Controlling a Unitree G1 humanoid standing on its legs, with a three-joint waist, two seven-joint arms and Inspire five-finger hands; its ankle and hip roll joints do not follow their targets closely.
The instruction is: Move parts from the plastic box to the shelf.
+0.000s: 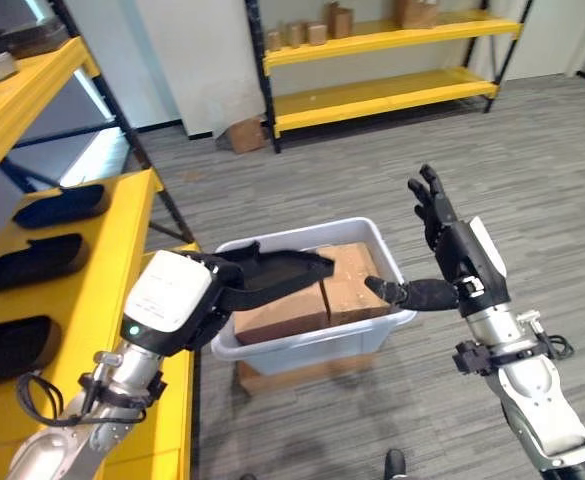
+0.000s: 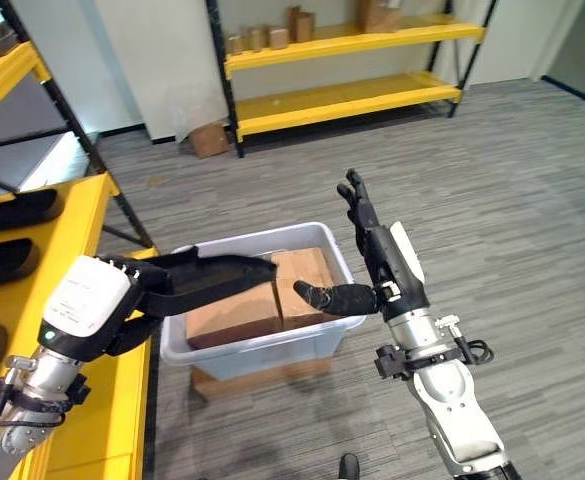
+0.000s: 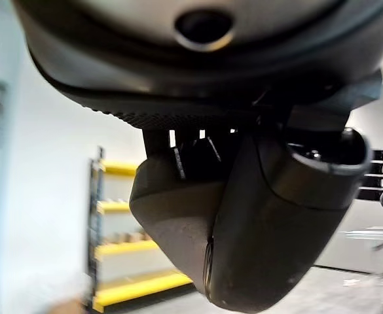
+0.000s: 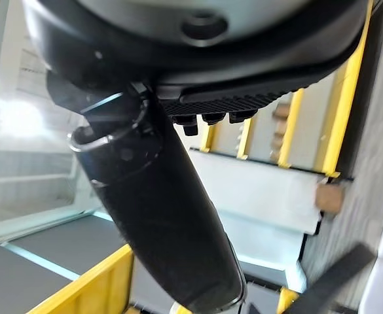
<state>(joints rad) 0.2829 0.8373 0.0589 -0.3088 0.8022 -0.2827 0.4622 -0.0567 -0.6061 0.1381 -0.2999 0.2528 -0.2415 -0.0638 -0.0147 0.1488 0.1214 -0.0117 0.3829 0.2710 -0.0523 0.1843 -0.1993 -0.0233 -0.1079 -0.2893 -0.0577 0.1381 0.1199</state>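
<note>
My left hand [image 1: 210,292] is shut on a long black curved part [image 1: 284,268] and holds it above the left side of the white plastic box [image 1: 317,345]. The same part [image 2: 217,275] reaches out over the brown cartons [image 1: 317,290] inside the box. At the box's right side my right hand [image 1: 454,250] is open, its fingers straight and pointing up and its thumb stretched over the box rim. The yellow shelf [image 1: 122,290] stands at the left, just beside my left arm. On it lie three similar black parts [image 1: 34,260].
The plastic box rests on a flat cardboard carton [image 1: 272,375] on the grey floor. An upper yellow shelf level [image 1: 17,95] carries more items. A second yellow rack [image 1: 382,95] with small cartons stands against the far wall. Open floor lies to the right.
</note>
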